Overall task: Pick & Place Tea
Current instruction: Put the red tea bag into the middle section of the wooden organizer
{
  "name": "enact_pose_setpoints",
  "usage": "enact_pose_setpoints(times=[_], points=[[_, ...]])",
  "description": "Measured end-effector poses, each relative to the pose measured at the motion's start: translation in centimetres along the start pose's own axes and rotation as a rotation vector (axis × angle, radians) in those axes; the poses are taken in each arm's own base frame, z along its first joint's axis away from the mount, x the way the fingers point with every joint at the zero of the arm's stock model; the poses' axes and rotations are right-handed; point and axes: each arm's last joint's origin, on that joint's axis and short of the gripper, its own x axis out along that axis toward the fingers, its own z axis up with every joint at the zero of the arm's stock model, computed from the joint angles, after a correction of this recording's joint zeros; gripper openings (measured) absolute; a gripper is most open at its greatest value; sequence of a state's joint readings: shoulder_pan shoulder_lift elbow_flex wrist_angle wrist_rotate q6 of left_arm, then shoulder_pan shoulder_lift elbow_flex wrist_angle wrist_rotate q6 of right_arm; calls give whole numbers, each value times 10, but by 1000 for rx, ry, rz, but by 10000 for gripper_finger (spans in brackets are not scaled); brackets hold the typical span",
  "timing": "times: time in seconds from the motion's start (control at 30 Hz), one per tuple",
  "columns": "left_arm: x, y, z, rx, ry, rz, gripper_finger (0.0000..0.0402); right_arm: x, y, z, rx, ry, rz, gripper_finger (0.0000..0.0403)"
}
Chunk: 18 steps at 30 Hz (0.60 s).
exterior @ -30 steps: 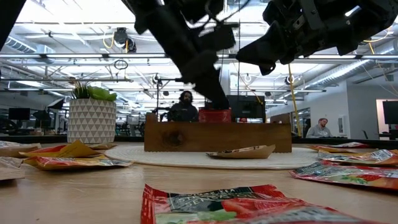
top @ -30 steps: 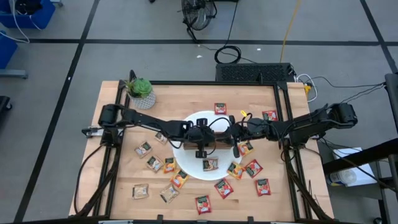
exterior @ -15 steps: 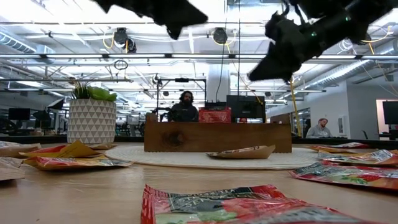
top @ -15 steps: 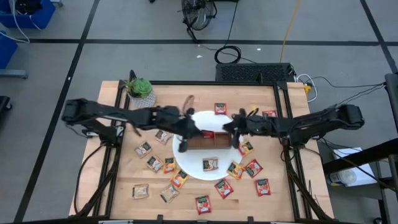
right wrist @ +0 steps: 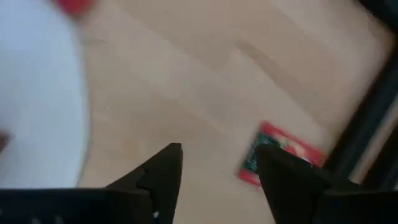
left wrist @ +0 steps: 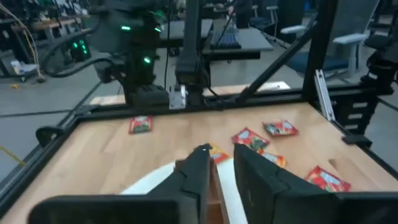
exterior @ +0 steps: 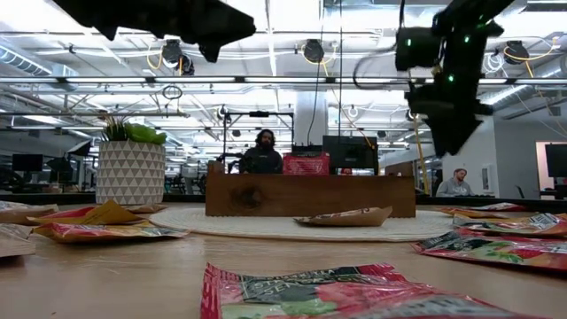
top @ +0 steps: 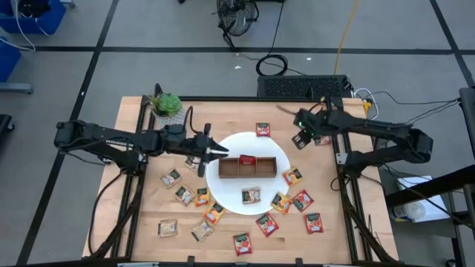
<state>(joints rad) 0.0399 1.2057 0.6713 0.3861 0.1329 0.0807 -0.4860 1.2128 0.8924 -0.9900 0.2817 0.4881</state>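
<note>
Upper right of the high view, right jaws: hanging above the bare desk (top: 223,119) between the plate (top: 230,142) and the desk's right edge. In the right wrist view the two fingers (right wrist: 163,171) stand well apart with only wood between them, so about half open and empty.
Nearest tea: a red sachet (right wrist: 280,160) lies flat on the desk just ahead of those jaws, close to the black frame rail. In the high view it sits just right of them, partly under the arm (top: 321,138).
Lie of that sachet: close to square, turned askew to the line across the fingers. A small wrist turn looks needed, by my judgement.
Other red sachet: upper middle (top: 263,130), left of the right jaws and farther off.
Left jaws: at the plate's left rim, centre left of the high view, pointing at the tray (top: 226,170). Only a narrow gap shows between the fingers (left wrist: 194,171), nothing in it.
Tray: one red sachet (top: 247,159) in the middle compartment.
Nearer arm: the right one, clearly, for the sachet by the right edge.
Loose tea: most sachets lie scattered along the lower desk.
</note>
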Motion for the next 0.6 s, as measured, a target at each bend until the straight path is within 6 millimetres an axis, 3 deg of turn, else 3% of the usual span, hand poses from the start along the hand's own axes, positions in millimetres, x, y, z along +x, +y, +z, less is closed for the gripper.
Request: enact_pose_setpoints(times=[0.2,0.3,0.47,0.6], points=[[1,0,-1,-5,2,2,111,34,-22,1,131,127,-66,181],[1,0,0,-4,-7,3,119,49,-26,-2,159,183,-93,139],[1,0,0,-6,-3,3,122,70,-29,-9,166,295,-148,27],[1,0,0,-7,-3,3,122,80,-30,-12,159,336,-248,9]])
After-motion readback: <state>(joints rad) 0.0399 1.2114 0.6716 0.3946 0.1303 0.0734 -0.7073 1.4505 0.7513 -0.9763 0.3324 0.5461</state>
